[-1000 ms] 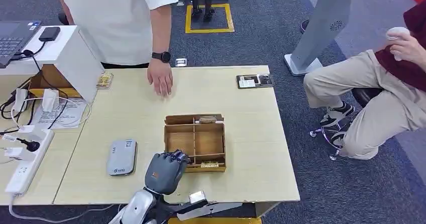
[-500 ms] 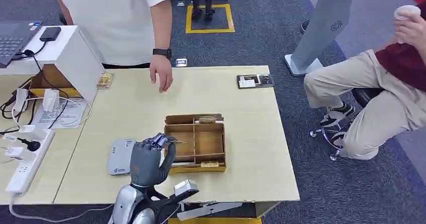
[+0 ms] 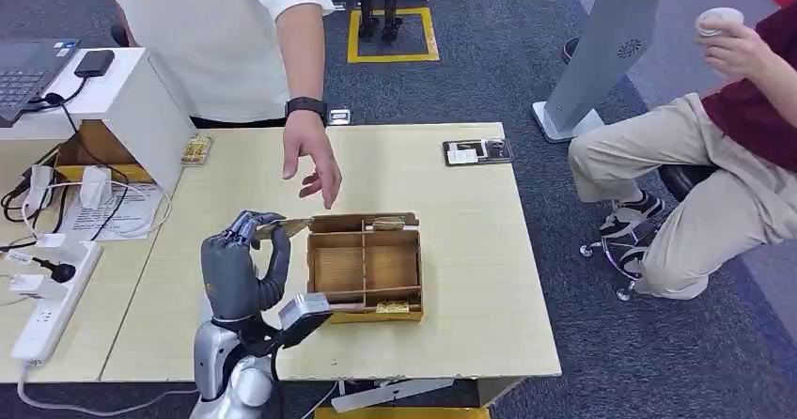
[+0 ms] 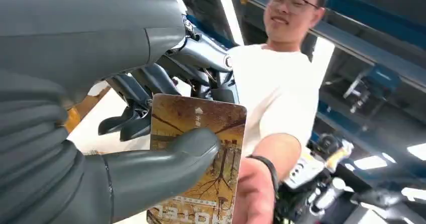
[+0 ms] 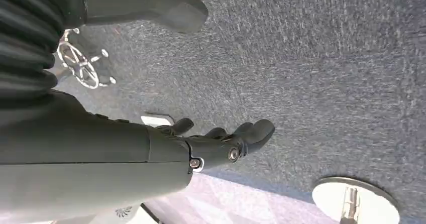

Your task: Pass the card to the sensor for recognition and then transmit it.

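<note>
My left hand [image 3: 241, 271] is raised above the near-left part of the table [image 3: 461, 250]. It pinches a brown picture card [image 3: 285, 225] between thumb and fingers. The left wrist view shows the card [image 4: 201, 148] close up, with the thumb [image 4: 161, 166] pressed on its face. A standing person's hand [image 3: 315, 167] reaches toward the card, fingers spread, a little short of it; this hand [image 4: 253, 194] also appears just beyond the card's far edge. The grey sensor pad is hidden behind my left hand. My right hand [image 5: 221, 142] hangs over carpet, holding nothing.
A wooden divided box [image 3: 365, 267] sits just right of my left hand. A black card holder [image 3: 477, 150] lies at the far right corner. A power strip [image 3: 52, 302] and cables lie to the left. A seated person [image 3: 695, 184] is beside the table's right side.
My left hand moved left from the box and rose with the card toward the standing person. That person's hand lifted off the table and came toward the card.
</note>
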You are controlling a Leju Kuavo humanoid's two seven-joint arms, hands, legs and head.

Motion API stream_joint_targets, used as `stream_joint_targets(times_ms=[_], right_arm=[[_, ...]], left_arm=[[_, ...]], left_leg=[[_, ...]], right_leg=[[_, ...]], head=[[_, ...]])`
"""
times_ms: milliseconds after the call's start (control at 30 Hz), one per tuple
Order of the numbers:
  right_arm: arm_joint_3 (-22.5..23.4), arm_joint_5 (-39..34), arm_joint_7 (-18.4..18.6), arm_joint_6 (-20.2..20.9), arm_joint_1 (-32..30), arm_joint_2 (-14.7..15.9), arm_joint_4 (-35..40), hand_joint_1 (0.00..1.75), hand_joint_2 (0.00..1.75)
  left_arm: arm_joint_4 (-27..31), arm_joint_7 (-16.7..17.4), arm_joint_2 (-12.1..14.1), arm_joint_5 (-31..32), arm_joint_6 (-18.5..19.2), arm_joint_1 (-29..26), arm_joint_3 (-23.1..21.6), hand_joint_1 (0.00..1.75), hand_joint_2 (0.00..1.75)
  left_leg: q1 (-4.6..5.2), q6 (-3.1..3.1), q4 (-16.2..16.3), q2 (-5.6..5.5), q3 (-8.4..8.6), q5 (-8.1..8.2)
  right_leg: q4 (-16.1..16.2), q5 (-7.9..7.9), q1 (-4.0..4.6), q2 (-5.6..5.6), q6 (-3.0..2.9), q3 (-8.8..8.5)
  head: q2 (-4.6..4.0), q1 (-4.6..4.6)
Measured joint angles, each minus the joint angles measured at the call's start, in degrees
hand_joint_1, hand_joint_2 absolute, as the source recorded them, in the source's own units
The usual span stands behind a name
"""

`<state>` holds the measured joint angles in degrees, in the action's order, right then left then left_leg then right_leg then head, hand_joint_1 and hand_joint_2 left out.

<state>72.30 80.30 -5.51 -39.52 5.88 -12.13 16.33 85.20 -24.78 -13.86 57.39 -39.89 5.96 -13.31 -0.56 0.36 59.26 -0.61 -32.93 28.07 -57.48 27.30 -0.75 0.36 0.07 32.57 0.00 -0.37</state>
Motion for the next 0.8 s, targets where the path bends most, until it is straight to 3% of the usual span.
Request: stream_joint_targets(times_ms=[167, 367, 533, 567, 600, 800], right_arm=[[-0.04, 1.03, 0.35, 0.00, 0.03, -0.22, 0.20, 0.00, 1.75], [-0.66, 2.34, 1.49, 0.00, 0.13, -0.24, 0.17, 0.00, 1.75], [-1.40, 2.45, 1.88, 0.00, 0.17, -0.26, 0.13, 0.00, 1.75], [-1.42, 2.27, 1.88, 0.00, 0.17, -0.26, 0.13, 0.00, 1.75], [-1.44, 2.19, 1.88, 0.00, 0.16, -0.26, 0.13, 0.00, 1.75], [-1.49, 1.29, 1.86, 0.00, 0.16, -0.28, 0.13, 0.00, 1.75]], left_arm=[[-1.21, 3.74, -0.02, 0.07, 0.00, 4.37, 0.77, 1.75, 1.75], [-6.67, 8.72, 0.39, 0.81, 0.02, 10.82, 3.54, 1.75, 1.75], [-11.15, 10.75, 0.98, -1.18, 0.02, 14.57, 5.11, 1.75, 1.75], [-11.67, 10.75, 1.01, -2.06, 0.02, 14.84, 5.14, 0.44, 1.75], [-12.17, 10.73, 1.07, -2.55, 0.02, 15.10, 5.14, 0.00, 1.75], [-13.40, 9.07, 0.72, -4.72, 0.02, 15.41, 6.45, 0.00, 1.75]], left_leg=[[0.00, -0.04, 0.00, 0.00, 0.00, -0.03], [0.00, -0.04, 0.00, 0.00, -0.01, -0.04], [0.00, -0.04, 0.00, 0.00, 0.00, -0.04], [0.00, -0.04, 0.00, 0.00, -0.01, -0.04], [0.00, -0.05, 0.00, 0.00, -0.01, -0.04], [0.00, -0.04, 0.00, 0.00, -0.02, -0.03]], right_leg=[[0.00, -0.02, 0.00, 0.00, -0.02, 0.00], [0.00, -0.04, 0.00, 0.01, -0.03, 0.00], [0.00, -0.04, 0.00, 0.01, -0.03, 0.00], [-0.01, -0.04, 0.00, 0.01, -0.03, 0.00], [-0.01, -0.04, 0.00, 0.01, -0.03, 0.00], [0.00, -0.03, 0.00, 0.02, -0.03, 0.01]], head=[[0.00, 0.02], [0.00, 0.02], [0.00, 0.02], [0.00, 0.02], [0.00, 0.02], [0.00, 0.02]])
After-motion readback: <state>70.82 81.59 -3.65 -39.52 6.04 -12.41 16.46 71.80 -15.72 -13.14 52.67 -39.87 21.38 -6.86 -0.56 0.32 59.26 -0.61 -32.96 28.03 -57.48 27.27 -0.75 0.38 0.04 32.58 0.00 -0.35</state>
